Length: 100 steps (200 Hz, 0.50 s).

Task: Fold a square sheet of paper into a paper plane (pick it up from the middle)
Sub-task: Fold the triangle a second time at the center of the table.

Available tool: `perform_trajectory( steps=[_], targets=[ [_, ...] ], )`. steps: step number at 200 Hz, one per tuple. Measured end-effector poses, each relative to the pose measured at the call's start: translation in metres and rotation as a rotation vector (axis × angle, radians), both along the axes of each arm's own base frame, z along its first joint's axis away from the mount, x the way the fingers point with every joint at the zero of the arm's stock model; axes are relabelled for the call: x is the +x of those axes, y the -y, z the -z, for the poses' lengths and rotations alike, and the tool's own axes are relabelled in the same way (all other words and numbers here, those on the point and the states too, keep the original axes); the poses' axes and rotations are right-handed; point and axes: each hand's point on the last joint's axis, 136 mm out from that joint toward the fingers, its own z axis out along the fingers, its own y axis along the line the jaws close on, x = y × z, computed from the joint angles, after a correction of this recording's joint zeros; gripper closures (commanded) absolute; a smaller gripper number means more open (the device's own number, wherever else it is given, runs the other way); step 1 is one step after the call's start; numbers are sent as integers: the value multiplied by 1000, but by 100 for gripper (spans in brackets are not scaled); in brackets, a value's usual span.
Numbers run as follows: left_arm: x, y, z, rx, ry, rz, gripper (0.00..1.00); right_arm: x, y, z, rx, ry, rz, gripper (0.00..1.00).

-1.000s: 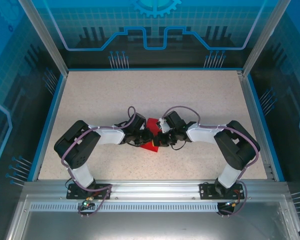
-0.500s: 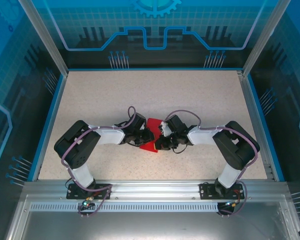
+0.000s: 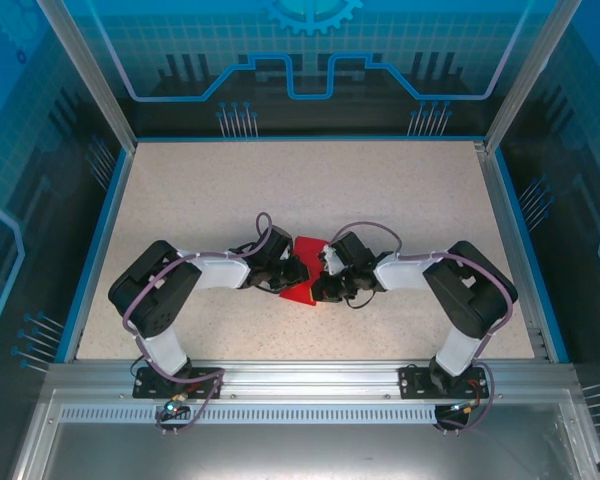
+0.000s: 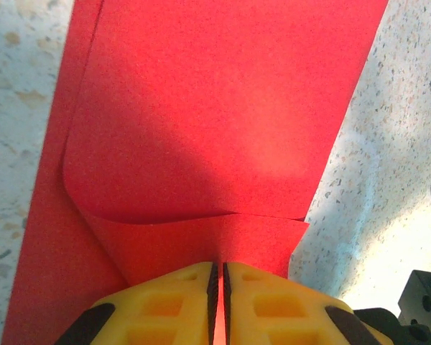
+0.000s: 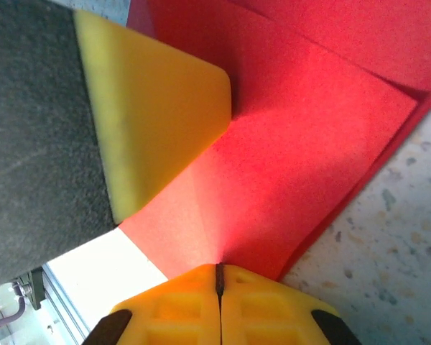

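Mid-table, between the two arms, sits the thin, bright red square sheet of paper [image 3: 304,248], part-folded, one flap curled up off the pale speckled tabletop [image 3: 200,200]; the left gripper [image 4: 217,277] is clenched on that flap's edge; the right gripper [image 5: 219,277] is shut on nothing, moving at the paper's surface opposite; a fold seems underway; next, I'd judge, the flap needs laying over squarely and pressing into a crease.

Matt, finely grained red paper in the square sheet of paper [image 4: 223,108], softly creased. Speckled, stone-like matt table [image 3: 230,190]. Smooth moulded yellow plastic on the left gripper [image 4: 217,269]. Brushed metal rail [image 3: 310,385]. Glossy blue wall panels [image 3: 310,60].
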Motion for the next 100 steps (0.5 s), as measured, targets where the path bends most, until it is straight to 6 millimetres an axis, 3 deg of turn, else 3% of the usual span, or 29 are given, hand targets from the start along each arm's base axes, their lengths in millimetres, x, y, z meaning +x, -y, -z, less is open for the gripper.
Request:
perform_trajectory(
  steps=[46, 100],
  targets=[
    [0, 0, 0, 0, 0, 0, 85, 0, -6, -18, 61, 16, -4, 93],
    [0, 0, 0, 0, 0, 0, 85, -5, -2, 3, 21, -34, 1, 94]
  ],
)
